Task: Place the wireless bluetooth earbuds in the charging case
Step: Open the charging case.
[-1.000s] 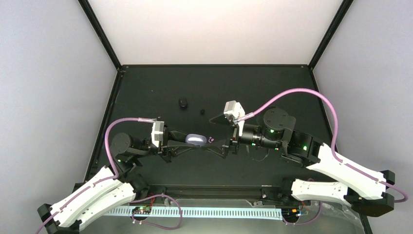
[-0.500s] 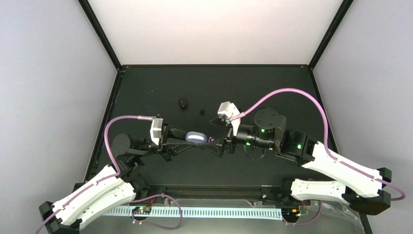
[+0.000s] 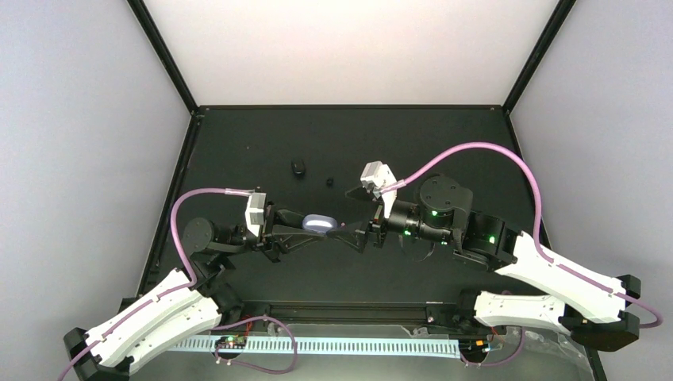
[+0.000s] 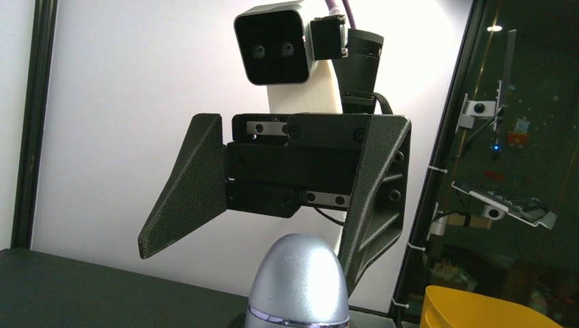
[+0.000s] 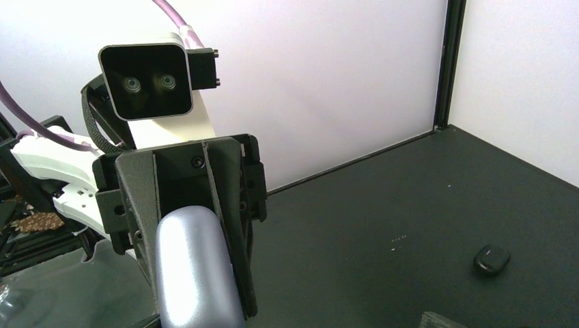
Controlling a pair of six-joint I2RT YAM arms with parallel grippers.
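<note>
While left pincer (image 5: pixel 193 222) pinches charging case (image 5: pixel 198 277) | left wrist shows right pincer (image 4: pixel 246 266) spread

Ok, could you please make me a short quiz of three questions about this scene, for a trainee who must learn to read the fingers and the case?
1. True or false: the left gripper is shut on the charging case.
2. The right gripper has its fingers: A) shut on the case; B) spread open, facing the case; C) out of every view.
3. In the top view, what lies on the table beyond the arms?
Key: 1 true. 2 B. 3 a small black item and a tiny black bud.
</note>
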